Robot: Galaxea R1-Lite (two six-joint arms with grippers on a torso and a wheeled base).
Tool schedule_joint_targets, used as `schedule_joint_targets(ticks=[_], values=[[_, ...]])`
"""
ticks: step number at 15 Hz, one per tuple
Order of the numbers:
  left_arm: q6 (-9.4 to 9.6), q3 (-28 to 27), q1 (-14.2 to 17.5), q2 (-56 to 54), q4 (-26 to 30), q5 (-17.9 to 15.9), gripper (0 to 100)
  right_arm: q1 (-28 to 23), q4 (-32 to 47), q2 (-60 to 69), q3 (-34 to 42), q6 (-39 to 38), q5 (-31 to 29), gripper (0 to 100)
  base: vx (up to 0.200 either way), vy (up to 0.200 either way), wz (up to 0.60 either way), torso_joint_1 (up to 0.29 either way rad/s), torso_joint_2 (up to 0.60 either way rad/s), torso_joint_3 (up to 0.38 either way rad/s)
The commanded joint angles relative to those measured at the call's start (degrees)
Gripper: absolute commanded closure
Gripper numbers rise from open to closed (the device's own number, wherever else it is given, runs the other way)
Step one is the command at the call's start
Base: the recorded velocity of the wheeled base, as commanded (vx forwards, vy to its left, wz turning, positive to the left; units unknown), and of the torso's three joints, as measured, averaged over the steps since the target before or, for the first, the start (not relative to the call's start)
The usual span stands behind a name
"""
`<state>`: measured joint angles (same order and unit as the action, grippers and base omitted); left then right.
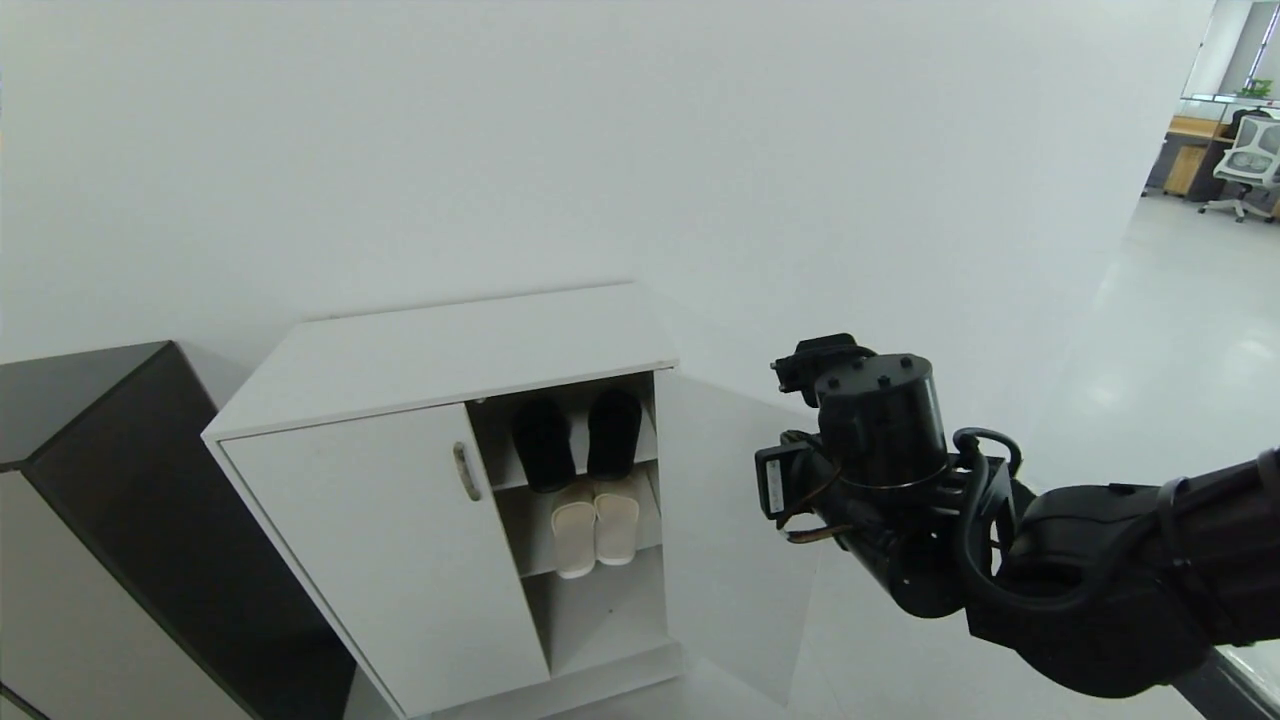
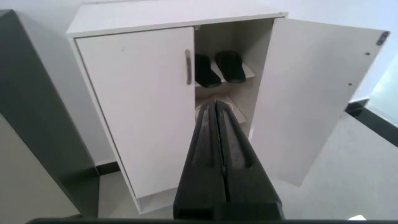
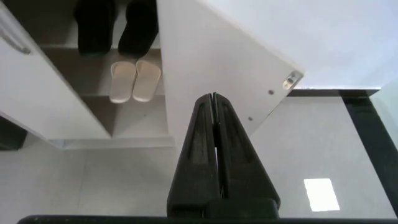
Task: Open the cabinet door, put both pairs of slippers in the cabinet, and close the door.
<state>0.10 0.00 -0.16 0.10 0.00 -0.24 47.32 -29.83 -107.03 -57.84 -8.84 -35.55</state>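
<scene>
The white cabinet (image 1: 440, 350) stands against the wall, its left door (image 1: 400, 550) closed and its right door (image 1: 735, 520) swung open. Black slippers (image 1: 580, 435) lie on the top shelf and beige slippers (image 1: 595, 520) on the shelf below. My right gripper (image 3: 214, 98) is shut on nothing, its tips close to the open door (image 3: 211, 56) near its free edge; whether they touch it is unclear. My left gripper (image 2: 216, 102) is shut and empty, and points at the opening below the black slippers (image 2: 217, 65).
A dark cabinet (image 1: 120, 480) stands right beside the white one on its left. Pale open floor stretches to the right, with a black strip (image 3: 367, 124) along it. An office chair (image 1: 1245, 160) stands far off at the back right.
</scene>
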Motion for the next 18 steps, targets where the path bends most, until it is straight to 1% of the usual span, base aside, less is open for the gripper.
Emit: schedule_joint_targets(ticks=[1, 3, 6, 9, 10, 13, 16, 17, 18], values=[[-0.01, 0.0, 0.0, 0.1, 0.0, 0.0, 100, -1.3, -0.1, -0.2, 0.0, 0.0, 0.6, 100, 0.000, 0.000, 0.00, 0.000, 0.00, 0.000], [-0.01, 0.0, 0.0, 0.1, 0.0, 0.0, 100, -3.3, -0.1, -0.5, -0.3, 0.0, 1.9, 100, 0.000, 0.000, 0.00, 0.000, 0.00, 0.000], [-0.01, 0.0, 0.0, 0.1, 0.0, 0.0, 100, -4.3, -0.8, -0.5, -1.3, 0.0, 2.2, 100, -0.200, 0.000, 0.00, 0.006, 0.01, 0.006], [-0.01, 0.0, 0.0, 0.1, 0.0, 0.0, 100, -5.9, -0.9, -0.7, -4.0, 0.0, 2.6, 100, 0.000, 0.000, 0.00, 0.000, 0.00, 0.000], [-0.01, 0.0, 0.0, 0.1, 0.0, 0.0, 100, -7.4, -0.7, -0.7, -6.7, 0.0, 4.3, 100, 0.000, 0.000, 0.00, 0.000, 0.00, 0.000], [-0.01, 0.0, 0.0, 0.1, 0.0, 0.0, 100, -10.2, 0.7, -1.5, -9.5, -0.1, 4.9, 100, 0.000, 0.000, 0.00, 0.000, 0.00, 0.000], [0.08, 0.0, 0.0, 0.1, 0.0, 0.0, 100, -13.3, 4.8, -3.6, -14.4, -2.9, 8.8, 100, 0.000, 0.000, 0.00, 0.000, 0.00, 0.000], [0.08, 0.0, 0.0, 0.1, 0.0, 0.0, 100, -15.7, 6.0, -6.3, -16.8, -4.0, 11.8, 100, 0.000, 0.000, 0.00, 0.000, 0.00, 0.000], [0.08, 0.0, 0.0, 0.1, 0.0, 0.0, 100, -17.2, 6.0, -8.6, -18.3, -4.2, 12.0, 100, 0.000, 0.000, 0.00, 0.000, 0.00, 0.000]])
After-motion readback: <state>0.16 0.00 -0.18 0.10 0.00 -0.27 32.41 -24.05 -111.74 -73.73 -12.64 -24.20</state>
